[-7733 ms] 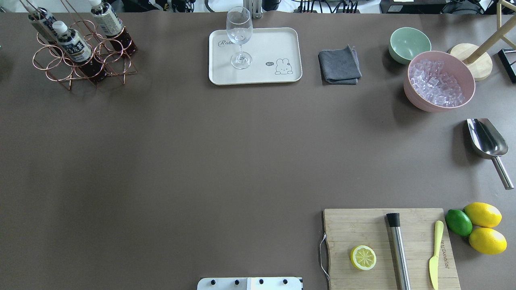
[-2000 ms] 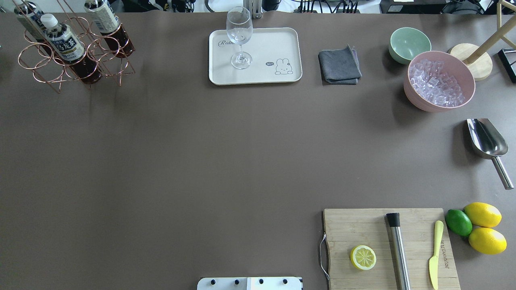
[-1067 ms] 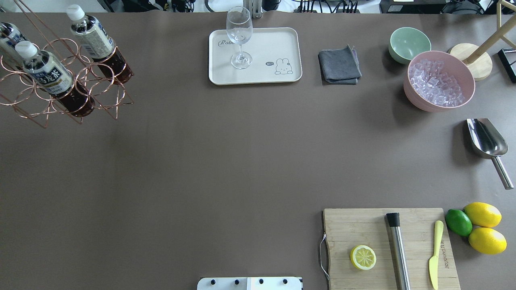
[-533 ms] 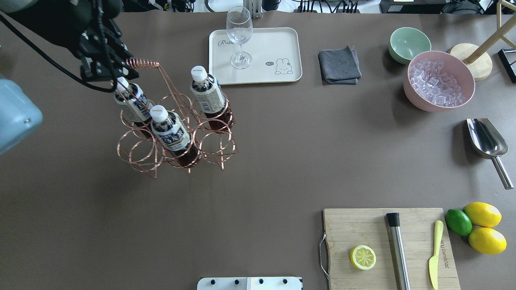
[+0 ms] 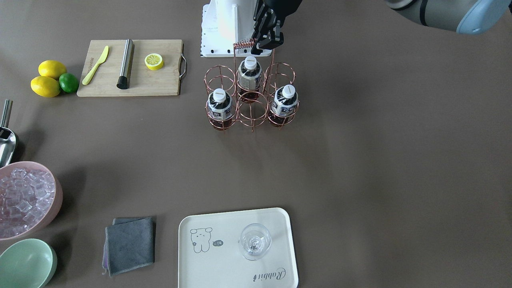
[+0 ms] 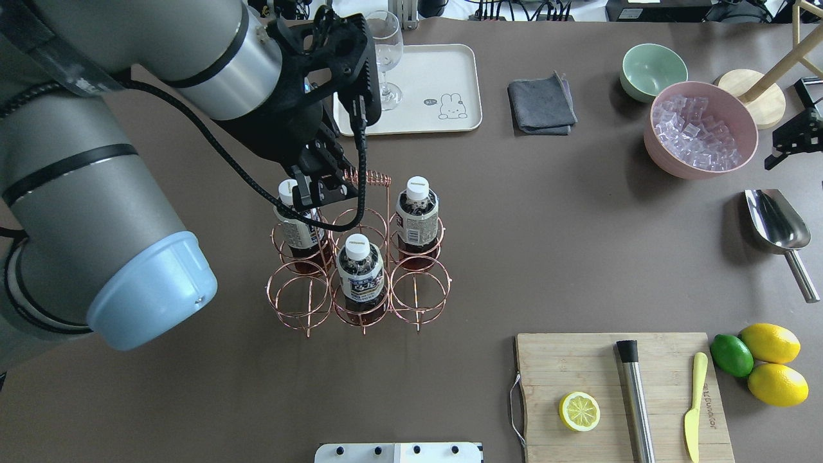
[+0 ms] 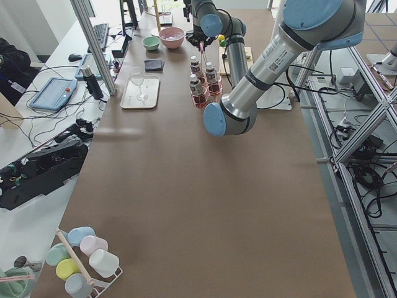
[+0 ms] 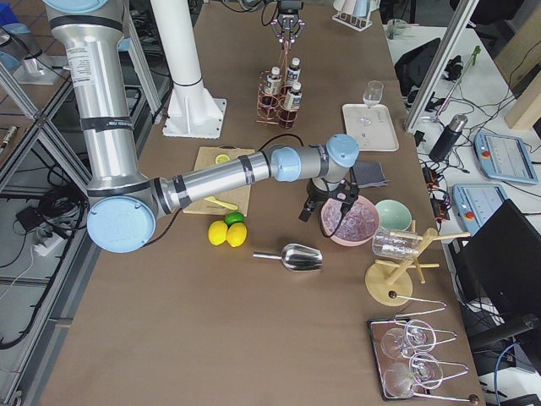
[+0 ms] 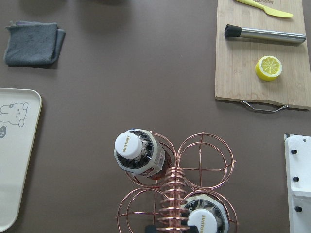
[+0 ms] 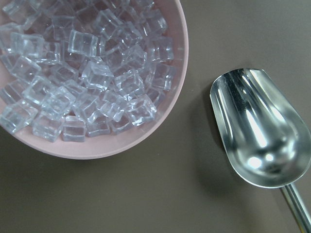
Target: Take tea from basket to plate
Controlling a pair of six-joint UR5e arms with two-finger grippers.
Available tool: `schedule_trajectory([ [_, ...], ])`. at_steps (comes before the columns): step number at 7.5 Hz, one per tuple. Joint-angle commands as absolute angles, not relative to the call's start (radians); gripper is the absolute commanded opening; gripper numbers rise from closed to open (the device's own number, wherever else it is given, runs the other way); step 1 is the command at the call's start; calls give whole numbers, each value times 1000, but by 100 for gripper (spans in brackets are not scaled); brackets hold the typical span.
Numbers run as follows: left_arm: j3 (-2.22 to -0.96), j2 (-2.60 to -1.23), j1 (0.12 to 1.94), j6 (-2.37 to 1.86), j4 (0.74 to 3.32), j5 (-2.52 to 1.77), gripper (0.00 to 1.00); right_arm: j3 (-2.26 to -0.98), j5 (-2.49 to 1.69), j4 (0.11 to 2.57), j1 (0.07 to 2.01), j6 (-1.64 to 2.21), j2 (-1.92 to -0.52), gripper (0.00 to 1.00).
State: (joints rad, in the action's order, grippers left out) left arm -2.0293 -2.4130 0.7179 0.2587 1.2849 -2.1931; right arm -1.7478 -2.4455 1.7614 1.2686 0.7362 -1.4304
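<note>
Taking the overhead view as my clock, with 12 o'clock on the table's far side: my left arm [image 6: 96, 193] has carried the basket [image 6: 332, 302] in from the far corner at about 10 o'clock, where it stood a few seconds ago. The basket now hangs just left of the table's centre. It looks level, and I judge it is clear of the tabletop. That puts the bottles within easy reach of the tray [image 6: 443, 71], which lies at roughly 1 o'clock from the basket and well apart from it. The tray holds only a stemmed glass [image 5: 255, 241], so I judge no tea has been moved yet.

All three tea bottles [image 6: 417, 215] are upright in their ring cells: two in the far row and one in the middle of the near row.

The left gripper [image 5: 262, 44] is closed on the end of the coiled handle [image 5: 242, 44] and touches nothing else. The right gripper [image 6: 794, 138] hangs at 3 o'clock beside the pink bowl [image 6: 701, 128] of ice. Its fingers look spread and it holds nothing.
</note>
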Motion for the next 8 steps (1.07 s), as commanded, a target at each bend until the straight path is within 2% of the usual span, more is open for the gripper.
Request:
schedule_trajectory([
  [1, -1999, -2413, 675, 253, 1336, -2181, 0, -1735, -2444, 1767, 1200, 917, -1356, 100],
  [5, -1924, -2421, 601, 203, 1442, -2129, 0, -1723, -2444, 1769, 1086, 1055, -1278, 100],
  [8, -1963, -2422, 609, 202, 1434, -2132, 0, -1730, -2468, 1767, 1069, 1168, -1205, 100],
])
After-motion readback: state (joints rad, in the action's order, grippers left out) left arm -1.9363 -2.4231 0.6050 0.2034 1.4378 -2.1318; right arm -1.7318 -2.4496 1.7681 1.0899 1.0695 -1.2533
